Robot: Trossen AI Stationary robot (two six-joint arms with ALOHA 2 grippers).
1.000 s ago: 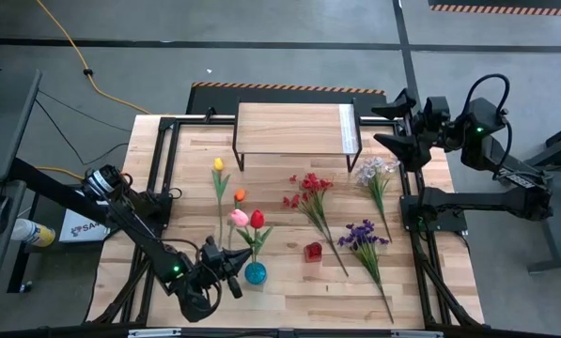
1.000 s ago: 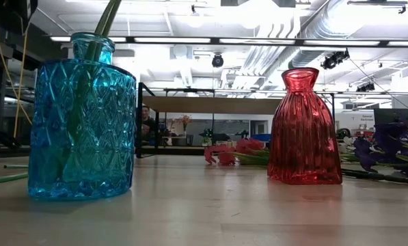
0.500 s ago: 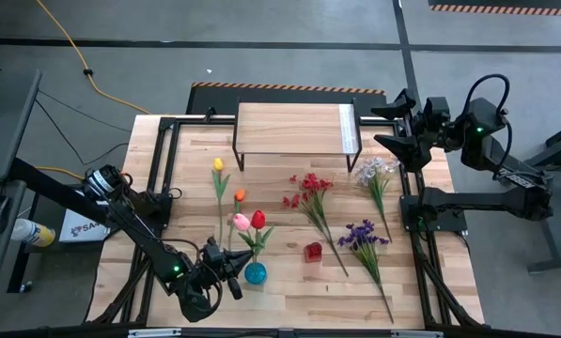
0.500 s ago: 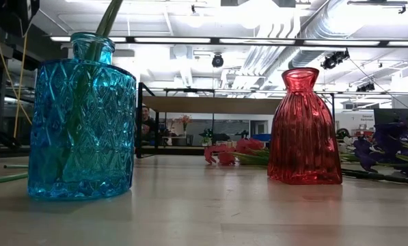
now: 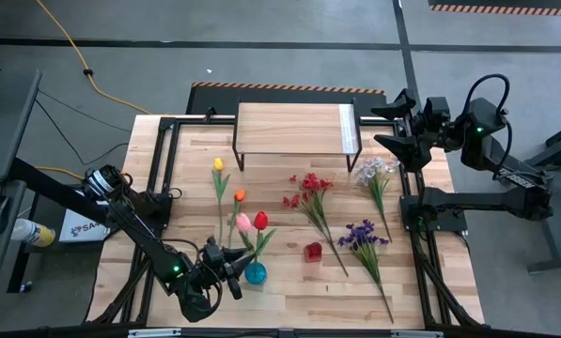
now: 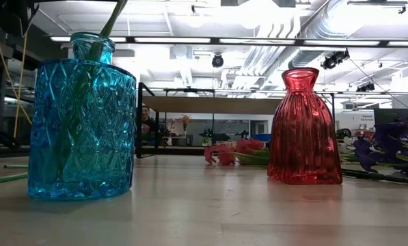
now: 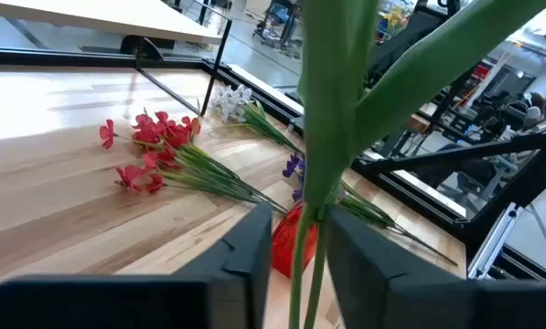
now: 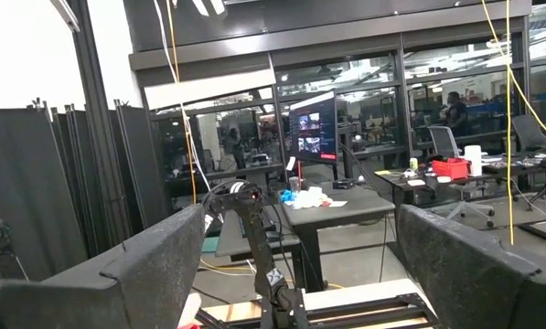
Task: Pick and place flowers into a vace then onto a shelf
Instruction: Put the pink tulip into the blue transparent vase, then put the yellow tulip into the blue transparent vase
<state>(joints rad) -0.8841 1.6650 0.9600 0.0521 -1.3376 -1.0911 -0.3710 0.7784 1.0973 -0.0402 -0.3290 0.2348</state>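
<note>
The left gripper [image 5: 231, 273] sits near the desk's front edge, just beside the blue vase [image 5: 255, 273], with its fingers [image 7: 250, 251] parted slightly around the stems of the pink and red tulips [image 5: 252, 222]; whether they are clear of the stems cannot be told. The stems stand in the vase, so the step in hand appears to be release. The next move calls for retreat without dragging the stems. The remaining flowers [image 5: 310, 195] lie mid-desk; the shelf [image 5: 294, 127] stands at the rear edge. The right gripper [image 5: 395, 120] waits fully open at the rear right corner.
</note>
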